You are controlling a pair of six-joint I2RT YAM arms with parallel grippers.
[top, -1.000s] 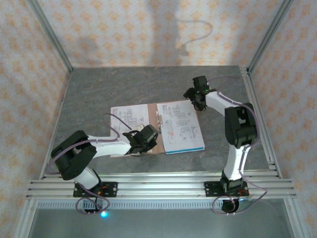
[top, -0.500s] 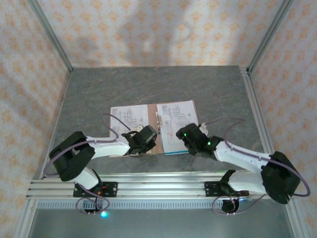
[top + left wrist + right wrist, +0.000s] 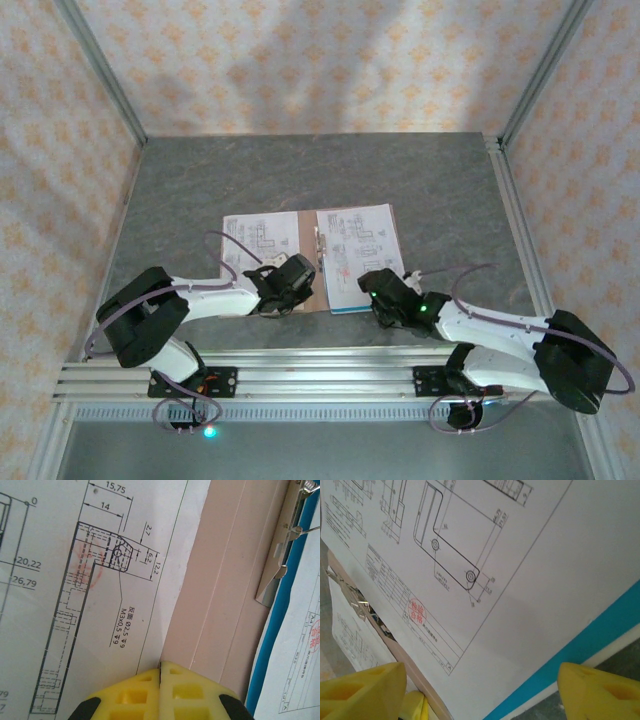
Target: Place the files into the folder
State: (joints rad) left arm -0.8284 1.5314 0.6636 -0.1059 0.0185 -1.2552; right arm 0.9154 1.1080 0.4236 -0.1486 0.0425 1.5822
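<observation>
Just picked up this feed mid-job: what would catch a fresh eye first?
The open folder mid-table, a white drawing sheet on its left half and a second sheet on the right over a teal sheet. The left gripper, jaws shut, sits at the left sheet's near edge; the right gripper hangs with jaws wide open over the right sheet's near edge.

Right arm dropped from upright to lying low along the near rail. Right gripper swung from the far-right corner of the files to their near edge, over the teal-blue sheet.
</observation>
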